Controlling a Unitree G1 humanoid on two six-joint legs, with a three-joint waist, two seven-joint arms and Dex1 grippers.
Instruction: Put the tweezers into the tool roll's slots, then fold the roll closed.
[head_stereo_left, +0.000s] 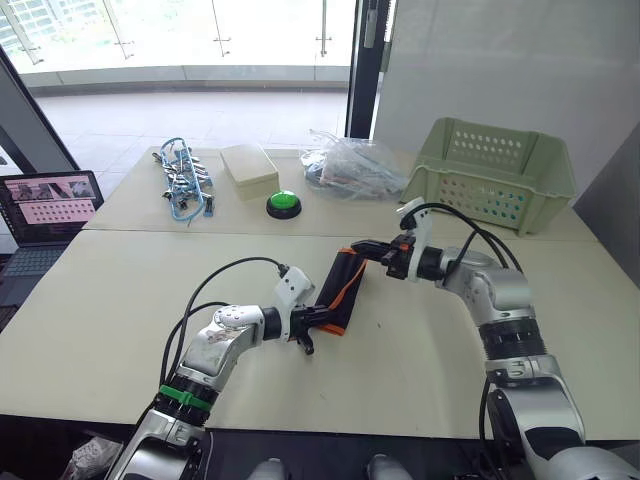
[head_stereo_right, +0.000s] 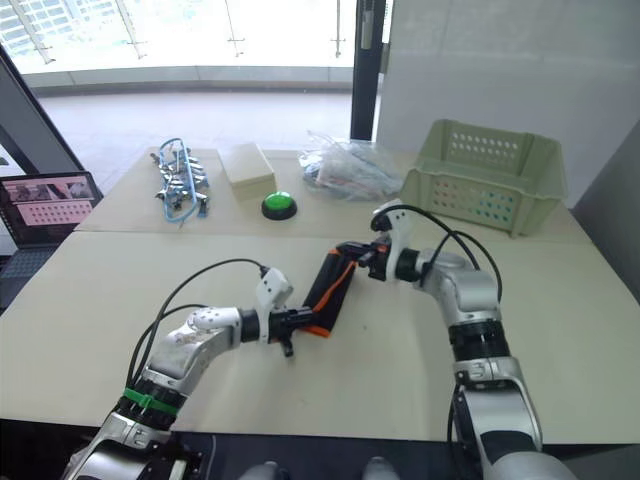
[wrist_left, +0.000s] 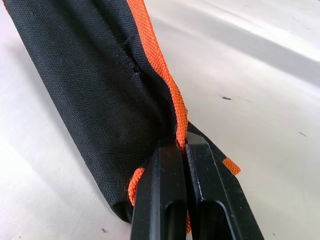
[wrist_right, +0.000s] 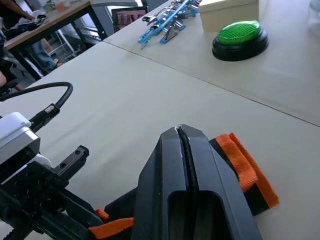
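— Two grippers on one bundle, seen from the head views: the tool roll lies folded lengthwise near the middle of the front table, the left gripper at its near end, the right gripper at its far end. No tweezers are visible, so I judge they are inside and the closing fold is the step in hand.

— How much room around it?

— Plenty. The green button, beige box, blue clips, plastic bag and green basket all sit on the back table, well apart. The laptop stands off the table's left edge. The front edge is near the left arm, so sweep inward rather than toward the robot.

— And the left wrist view?

— Its fingers are pressed together on the orange edging at the roll's corner, fabric pinched between them. A thin hold; I would keep tension low so the edging does not slip out.

— The right wrist view?

— Fingers closed tight, the roll's orange-trimmed end just beneath the tips. Whether cloth is caught between them is hidden. Both ends should move together, or the fold may twist.
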